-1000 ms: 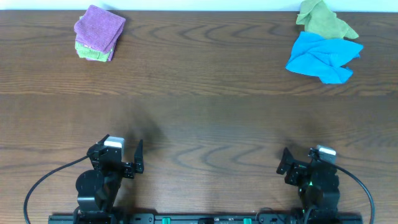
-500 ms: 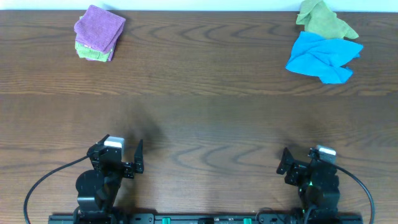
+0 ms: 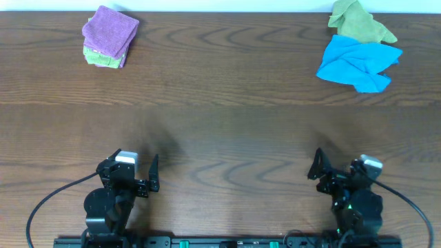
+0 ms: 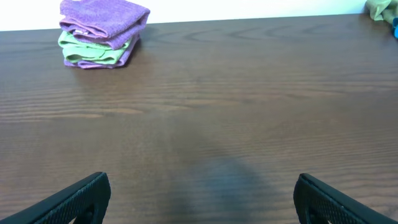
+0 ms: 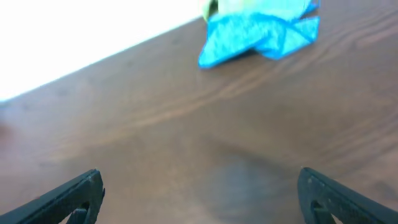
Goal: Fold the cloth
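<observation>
- The cloth (image 3: pixel 358 63) lies crumpled at the table's (image 3: pixel 220 124) far right; no fold is made yet.
- Left pincer (image 3: pixel 129 172) and right pincer (image 3: pixel 341 176) are released, empty, well apart from it.

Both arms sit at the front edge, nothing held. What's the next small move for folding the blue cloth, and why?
Probably reach the right pincer forward toward the crumpled sky-blue fabric cloth. It lies far back on the right, that pincer is open and nearer, and the olive-green cloth touches its far edge, so aim for the near edge.
</observation>
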Motion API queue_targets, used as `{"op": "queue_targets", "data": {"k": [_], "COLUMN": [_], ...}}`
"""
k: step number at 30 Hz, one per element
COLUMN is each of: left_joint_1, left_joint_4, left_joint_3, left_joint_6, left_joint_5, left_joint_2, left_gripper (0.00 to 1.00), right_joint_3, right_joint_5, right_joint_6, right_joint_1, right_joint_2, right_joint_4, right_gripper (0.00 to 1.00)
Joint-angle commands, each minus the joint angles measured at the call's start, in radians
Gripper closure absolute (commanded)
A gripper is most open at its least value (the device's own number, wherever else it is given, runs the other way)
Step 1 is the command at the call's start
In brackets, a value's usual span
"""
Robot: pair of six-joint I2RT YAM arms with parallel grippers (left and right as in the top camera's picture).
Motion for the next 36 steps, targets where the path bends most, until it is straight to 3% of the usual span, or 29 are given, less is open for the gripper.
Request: {"op": "queue_targets", "data": {"k": [1,5,12,17,24,31,36], "left_joint_1": [-0.003,-0.003,-0.003,-0.003,-0.003,-0.003,-0.003], "left_joint_4": [-0.002,-0.002,-0.002,-0.002,-0.002,-0.002,-0.002], "left_joint_3": [-0.022,-0.022,-0.022,-0.022,-0.022,-0.022,-0.022], "left_joint_6": [0.007,0.007,0.007,0.007,0.007,0.007,0.007], "left_joint_5": [-0.006,-0.006,-0.006,-0.006,-0.006,-0.006,-0.006], "left_joint_2": [-0.006,-0.006,-0.006,-0.006,-0.006,-0.006,-0.006], "left_gripper": [0.05,0.05,0.05,0.05,0.05,0.05,0.05], "right_joint_3": [0.001,-0.015,0.09,0.365,0.717,0.971,1.053], "right_joint_5": [0.008,0.008,-0.031,-0.062,-0.069,-0.121,-0.136], "right_joint_6": [0.103,0.034,0.028,-0.044,-0.047,-0.139,-0.191], "right_joint_1": [-0.003,-0.016,-0.111,-0.175,-0.275,-0.377,-0.403], "right_joint_2": [-0.003,0.13,0.78,1.174,1.53,1.769,1.901], "right_joint_4": [0.097,0.344,0.711,0.694,0.552,0.413,0.43], "right_gripper": [0.01,0.01,0.01,0.01,0.01,0.01,0.01]}}
